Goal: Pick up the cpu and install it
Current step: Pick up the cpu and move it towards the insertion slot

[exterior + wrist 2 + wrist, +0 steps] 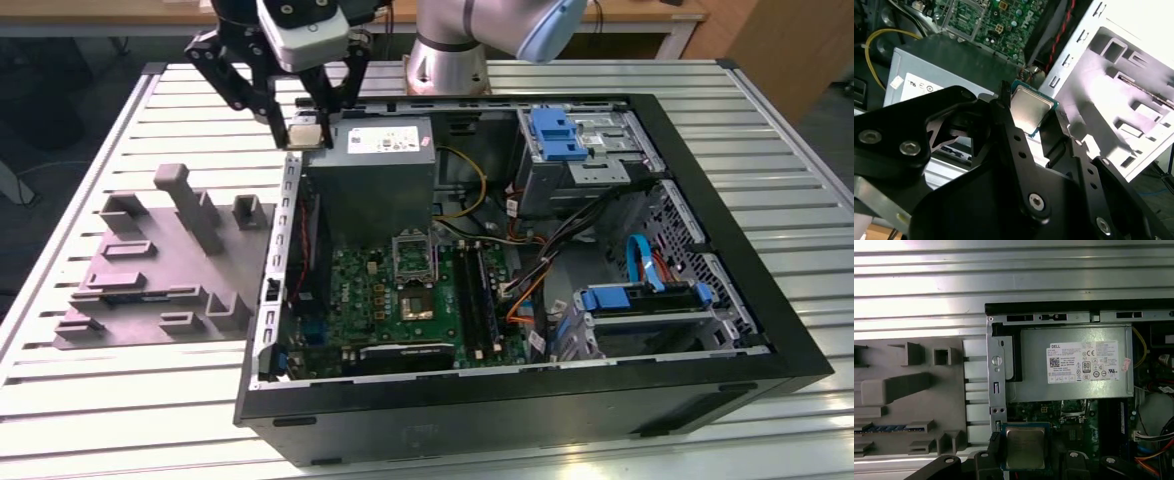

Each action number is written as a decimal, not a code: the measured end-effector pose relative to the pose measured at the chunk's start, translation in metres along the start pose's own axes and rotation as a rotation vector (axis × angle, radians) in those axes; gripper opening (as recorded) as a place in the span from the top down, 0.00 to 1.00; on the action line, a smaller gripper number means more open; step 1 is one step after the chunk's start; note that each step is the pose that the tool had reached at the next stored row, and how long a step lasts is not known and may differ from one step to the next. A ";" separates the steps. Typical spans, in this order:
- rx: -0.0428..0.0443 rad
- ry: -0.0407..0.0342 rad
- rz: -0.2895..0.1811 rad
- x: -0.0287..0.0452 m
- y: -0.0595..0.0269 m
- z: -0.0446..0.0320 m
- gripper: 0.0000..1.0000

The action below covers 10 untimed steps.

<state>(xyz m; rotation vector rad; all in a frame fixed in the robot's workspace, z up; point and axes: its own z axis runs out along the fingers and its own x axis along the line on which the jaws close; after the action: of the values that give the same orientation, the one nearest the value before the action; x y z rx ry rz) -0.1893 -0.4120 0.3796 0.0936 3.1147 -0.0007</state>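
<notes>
The cpu (306, 136) is a small square chip with a pale silver top and a green edge. My gripper (306, 137) is shut on it, the black fingers (1004, 107) pinching two opposite sides. In the exterior view it hangs above the case's far left corner, beside the grey power-supply box (383, 170). Both wrist views show the cpu (1030, 111) (1025, 446) flat between the fingers, with the gripper (1025, 449) closed around it. The open socket frame (414, 255) lies on the green motherboard (400, 295), well nearer the camera than the gripper.
The black computer case (747, 300) lies open on a slatted metal table (80, 400). A grey parts fixture (147, 270) sits at the exterior view's left of the case. Cables (534, 255), blue drive brackets (561, 135) and memory sticks (474, 290) crowd the inside.
</notes>
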 end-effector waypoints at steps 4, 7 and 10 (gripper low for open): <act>0.0000 0.0000 0.000 -0.0086 0.0005 0.0002 0.53; 0.0001 0.0001 0.000 -0.0131 0.0008 0.0003 0.53; 0.0001 0.0000 0.000 -0.0135 0.0008 0.0003 0.53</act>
<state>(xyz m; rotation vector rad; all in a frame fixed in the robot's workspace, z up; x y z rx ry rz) -0.1757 -0.4120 0.3796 0.0937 3.1147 -0.0008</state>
